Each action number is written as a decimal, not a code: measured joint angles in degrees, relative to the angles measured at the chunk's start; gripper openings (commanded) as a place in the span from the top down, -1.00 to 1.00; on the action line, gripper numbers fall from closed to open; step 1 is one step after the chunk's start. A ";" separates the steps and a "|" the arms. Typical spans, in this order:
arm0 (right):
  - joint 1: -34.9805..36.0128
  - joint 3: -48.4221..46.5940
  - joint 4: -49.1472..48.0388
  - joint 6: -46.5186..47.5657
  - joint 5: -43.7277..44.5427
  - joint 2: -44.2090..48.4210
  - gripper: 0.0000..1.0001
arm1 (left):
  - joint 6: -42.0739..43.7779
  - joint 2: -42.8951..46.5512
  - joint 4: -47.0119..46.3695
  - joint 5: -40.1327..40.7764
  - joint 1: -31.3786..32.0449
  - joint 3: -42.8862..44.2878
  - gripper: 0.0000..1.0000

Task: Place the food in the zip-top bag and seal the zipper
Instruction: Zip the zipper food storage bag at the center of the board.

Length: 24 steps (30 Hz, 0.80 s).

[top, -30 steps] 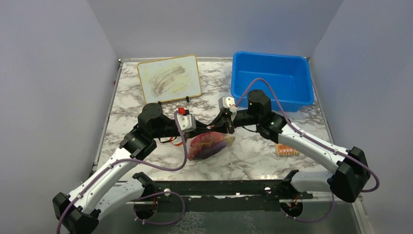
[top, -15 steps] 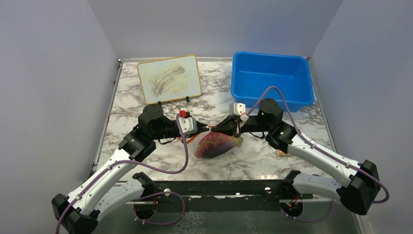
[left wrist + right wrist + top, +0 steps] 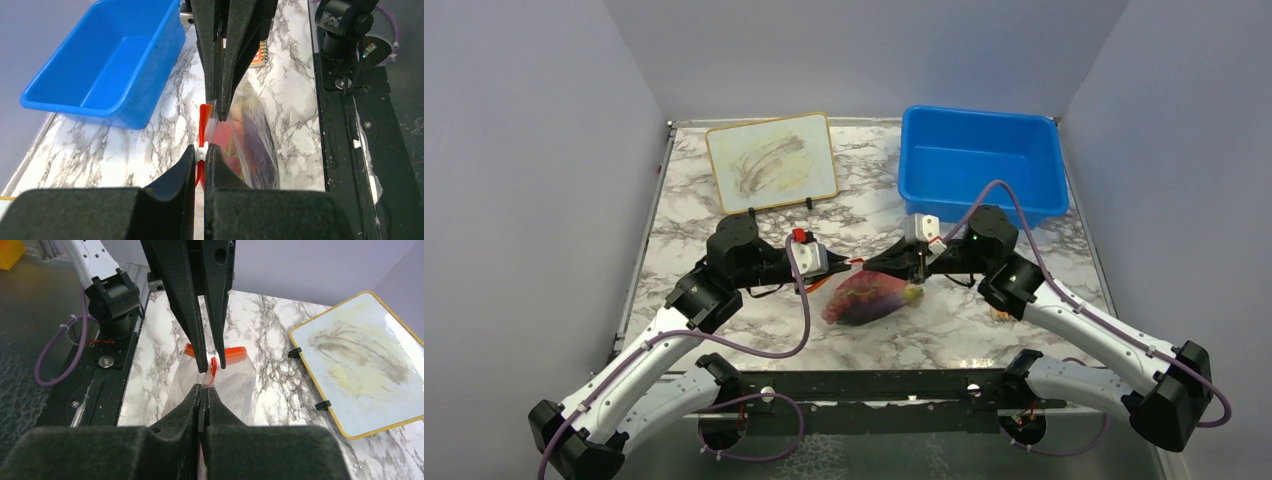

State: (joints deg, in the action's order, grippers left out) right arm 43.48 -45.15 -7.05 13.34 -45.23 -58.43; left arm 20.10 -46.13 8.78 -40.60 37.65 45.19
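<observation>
We saw the small clear plastic zip-top bag (image 3: 871,297) at the middle of the top view, over a white-and-grey marbled tabletop (image 3: 724,215). Its long axis ran left to right, rising slightly rightward, with its mouth toward the top of the frame and its belly toward the bottom. Inside lay a purple toy eggplant (image 3: 257,135) and a red piece (image 3: 226,142) that we could not name. Along the mouth ran the orange-red zipper strip (image 3: 232,350). The left gripper (image 3: 200,151) and the right gripper (image 3: 202,390) faced each other, the left one clamped tight on that strip, the right one closed beside it. A blue plastic bin (image 3: 982,160) stood at upper right and a smudged yellow-framed whiteboard (image 3: 771,160) at upper left, between pale grey walls (image 3: 544,150).
</observation>
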 measured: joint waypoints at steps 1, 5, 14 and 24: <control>0.00 0.00 0.00 0.00 -0.02 0.07 0.76 | 0.00 0.07 0.11 0.00 0.00 0.00 1.00; -0.07 -0.68 1.22 0.02 -0.90 -0.55 0.35 | -0.13 0.04 0.74 0.07 -0.09 -0.09 1.00; -0.09 -2.36 2.51 -0.96 -2.32 -2.38 0.19 | -0.26 -0.07 0.76 0.02 -0.31 -0.50 1.00; -0.09 -4.33 3.85 -1.68 -0.48 -3.87 0.20 | -0.24 -0.07 0.74 0.02 -0.31 -0.90 1.00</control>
State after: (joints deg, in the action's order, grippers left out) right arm 43.40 -49.47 -3.20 11.66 -45.71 -62.30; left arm 19.86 -46.19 9.52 -40.58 37.34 44.29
